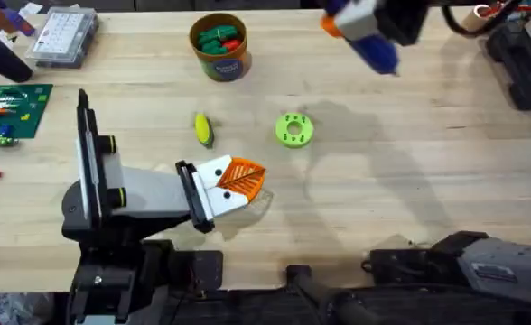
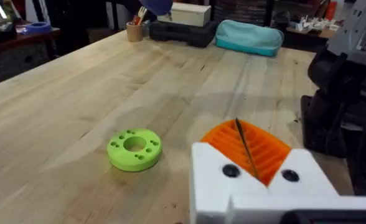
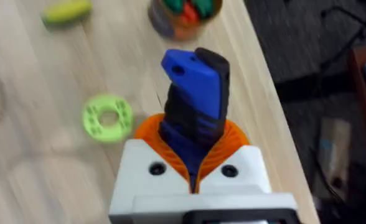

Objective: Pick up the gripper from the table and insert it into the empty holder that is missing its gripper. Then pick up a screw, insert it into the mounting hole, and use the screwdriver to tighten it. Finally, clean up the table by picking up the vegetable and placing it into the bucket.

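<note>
Clamped in the right pincer [image 3: 192, 165], the screwdriver [image 3: 193, 99] rides high over the bench [image 1: 410, 181] by the far edge; a loose hold could drop it. Beyond lie the vegetable [image 1: 203, 129] and bucket [image 1: 219, 45]. Left pincer [image 1: 247, 179] rests clenched, empty.

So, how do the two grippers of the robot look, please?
Each gripper, left gripper and right gripper, has a white blocky body with two dark round screws and orange ribbed pads. The left arm has a light grey housing, black joints and yellow round accents.
</note>
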Motion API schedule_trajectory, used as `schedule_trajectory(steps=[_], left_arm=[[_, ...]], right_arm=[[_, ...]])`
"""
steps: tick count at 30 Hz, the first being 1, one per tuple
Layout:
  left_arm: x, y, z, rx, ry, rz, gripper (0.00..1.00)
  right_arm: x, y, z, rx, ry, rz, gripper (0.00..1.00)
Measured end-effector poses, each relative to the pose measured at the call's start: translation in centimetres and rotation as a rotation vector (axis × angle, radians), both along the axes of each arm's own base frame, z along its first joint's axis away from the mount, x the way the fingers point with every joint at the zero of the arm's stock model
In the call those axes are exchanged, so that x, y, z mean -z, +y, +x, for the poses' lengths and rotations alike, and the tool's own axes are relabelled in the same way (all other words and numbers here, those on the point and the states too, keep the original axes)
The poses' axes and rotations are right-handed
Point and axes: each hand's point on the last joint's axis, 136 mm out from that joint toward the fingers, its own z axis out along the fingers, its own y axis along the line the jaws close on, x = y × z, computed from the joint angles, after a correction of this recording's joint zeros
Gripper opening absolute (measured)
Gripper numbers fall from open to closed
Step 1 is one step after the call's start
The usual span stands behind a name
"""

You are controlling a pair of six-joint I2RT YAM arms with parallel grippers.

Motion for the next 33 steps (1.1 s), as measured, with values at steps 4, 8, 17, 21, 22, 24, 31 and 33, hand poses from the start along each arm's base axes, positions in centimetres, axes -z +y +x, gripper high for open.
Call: schedule_trajectory(steps=[4, 8, 17, 21, 22, 24, 31, 33], left_arm=[[0.0, 0.0, 0.0, 0.001, -0.027, 0.011, 0.004], [0.0, 0.0, 0.0, 0.002, -0.038, 0.016, 0.004], [0.0, 0.0, 0.0, 0.002, -0.044, 0.018, 0.004], [0.0, 0.1, 0.2, -0.007, -0.047, 0.02, 0.004], [0.0, 0.1, 0.2, -0.012, -0.048, 0.021, 0.004], [0.0, 0.1, 0.3, -0.018, -0.051, 0.022, 0.004], [0.0, 0.3, 0.6, -0.035, -0.054, 0.025, 0.004], [0.0, 0.3, 0.7, -0.043, -0.056, 0.026, 0.004]], right_arm=[[3.5, -3.2, 0.6, -0.014, 0.044, -0.206, 0.014], [7.6, -5.0, 1.8, -0.057, 0.129, -0.346, 0.014], [17.9, -8.0, 5.3, -0.121, 0.322, -0.572, 0.014], [22.1, -9.3, 6.2, -0.13, 0.395, -0.647, 0.014], [23.0, -9.5, 6.2, -0.134, 0.412, -0.659, 0.014], [24.2, -9.8, 6.2, -0.142, 0.438, -0.677, 0.014], [25.3, -10.0, 6.4, -0.144, 0.454, -0.685, 0.014], [25.3, -10.1, 6.5, -0.14, 0.454, -0.684, 0.014]])
